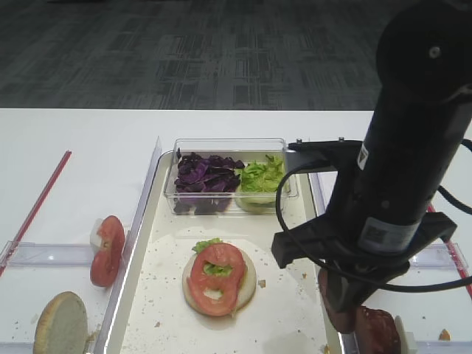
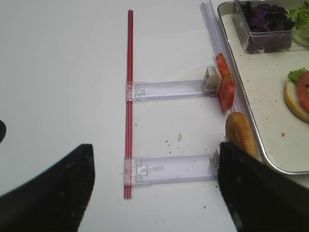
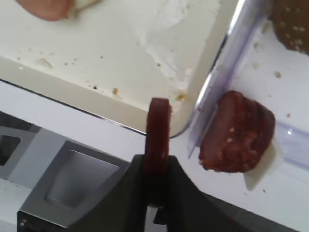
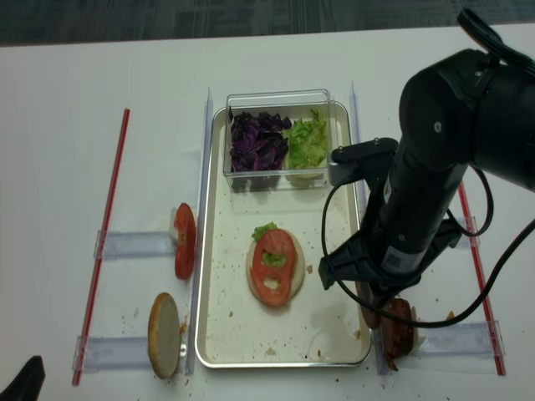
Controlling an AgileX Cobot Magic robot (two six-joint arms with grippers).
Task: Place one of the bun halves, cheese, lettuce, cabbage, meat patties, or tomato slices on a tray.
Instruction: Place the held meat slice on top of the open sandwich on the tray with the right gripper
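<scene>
My right gripper (image 3: 157,164) is shut on a dark red meat patty (image 3: 158,130), held on edge just above the near right corner of the cream tray (image 3: 145,63). More meat patties (image 3: 236,133) stand stacked just outside that corner. On the tray (image 1: 295,310) lies a bun half (image 1: 247,284) topped with lettuce and tomato slices (image 1: 217,273). My left gripper (image 2: 154,193) is open over bare table left of the tray. Beside it are a bun half (image 2: 240,133) and upright tomato slices (image 2: 224,82). The cheese is out of view.
A clear box (image 1: 228,147) at the tray's far end holds purple cabbage (image 1: 203,177) and lettuce (image 1: 262,175). Clear plastic rails (image 2: 169,89) and a red strip (image 2: 129,96) lie left of the tray. A sesame bun (image 3: 292,24) sits beyond the patty stack.
</scene>
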